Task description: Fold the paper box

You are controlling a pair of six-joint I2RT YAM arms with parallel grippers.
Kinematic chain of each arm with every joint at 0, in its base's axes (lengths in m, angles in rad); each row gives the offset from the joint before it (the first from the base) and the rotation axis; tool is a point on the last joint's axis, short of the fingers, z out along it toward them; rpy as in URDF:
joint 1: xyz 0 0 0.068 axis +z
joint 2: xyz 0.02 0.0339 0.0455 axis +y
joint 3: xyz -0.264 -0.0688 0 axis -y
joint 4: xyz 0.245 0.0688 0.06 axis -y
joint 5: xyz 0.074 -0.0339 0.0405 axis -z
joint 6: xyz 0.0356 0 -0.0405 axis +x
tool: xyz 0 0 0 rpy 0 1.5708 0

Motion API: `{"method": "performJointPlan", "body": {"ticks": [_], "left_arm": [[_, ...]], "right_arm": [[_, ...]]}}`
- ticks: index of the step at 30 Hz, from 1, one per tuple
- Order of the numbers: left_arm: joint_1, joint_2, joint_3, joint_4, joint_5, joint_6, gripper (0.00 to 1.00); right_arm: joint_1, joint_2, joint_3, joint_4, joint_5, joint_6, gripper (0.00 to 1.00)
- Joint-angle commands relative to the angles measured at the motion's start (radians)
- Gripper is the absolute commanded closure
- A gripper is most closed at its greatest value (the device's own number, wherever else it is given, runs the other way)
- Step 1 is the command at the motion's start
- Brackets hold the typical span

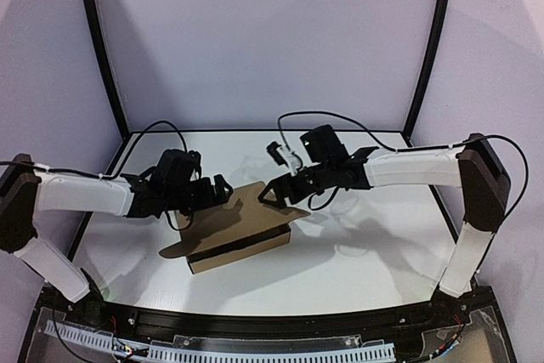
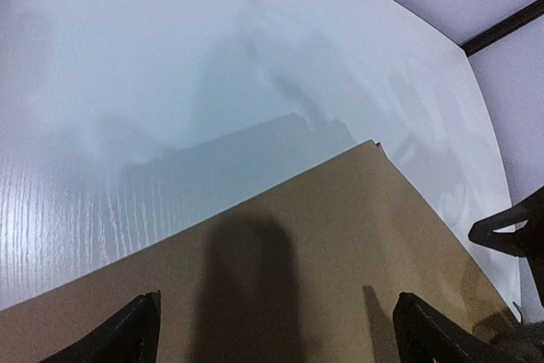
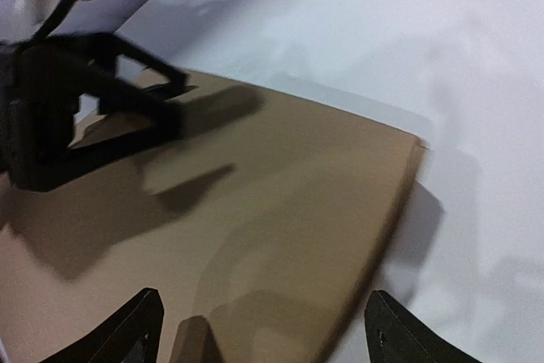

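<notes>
The paper box [image 1: 238, 231] is brown cardboard, a shallow box with its lid panel lying over it, near the table's middle. My left gripper [image 1: 219, 189] is open, just above the box's far left edge; in the left wrist view its fingertips [image 2: 136, 329] flank the brown panel [image 2: 323, 261]. My right gripper [image 1: 274, 193] is open above the box's far right corner; in the right wrist view its fingertips [image 3: 136, 329] straddle the panel [image 3: 280, 201], with the left gripper [image 3: 93, 99] opposite. Neither holds anything.
The white table [image 1: 365, 252] is bounded by a black frame with posts at the back corners [image 1: 423, 65]. Cables loop above both wrists. The arm bases stand at the near corners.
</notes>
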Motion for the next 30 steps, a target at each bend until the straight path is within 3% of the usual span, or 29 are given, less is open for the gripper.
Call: {"method": "performJointPlan", "body": {"ticks": [1,4,9,12,15,17,22,30], "left_arm": [[0.052,0.089,0.042,-0.192,0.100,0.044,0.01],[0.068,0.031,0.123,-0.288,0.060,0.108,0.01],[0.068,-0.133,0.292,-0.593,-0.132,0.103,0.01],[0.068,-0.254,0.270,-0.802,-0.192,-0.005,0.01],[0.068,-0.404,0.182,-0.940,-0.163,-0.153,0.01],[0.068,-0.518,0.063,-0.926,-0.066,-0.259,0.01],[0.068,-0.740,-0.236,-0.601,0.207,-0.427,0.01],[0.068,-0.852,-0.502,-0.223,0.298,-0.605,0.01]], "right_arm": [[-0.073,-0.061,0.032,-0.064,-0.045,0.050,0.14],[-0.081,-0.088,0.056,-0.103,-0.048,0.035,0.12],[-0.083,-0.118,0.064,-0.192,-0.045,0.040,0.11],[-0.089,-0.138,0.051,-0.245,-0.048,0.050,0.10],[-0.096,-0.142,0.049,-0.297,-0.053,0.060,0.09],[-0.097,-0.138,0.046,-0.313,-0.066,0.077,0.08],[-0.096,-0.101,0.045,-0.335,-0.112,0.116,0.08],[-0.096,-0.046,0.019,-0.272,-0.236,0.200,0.10]]}}
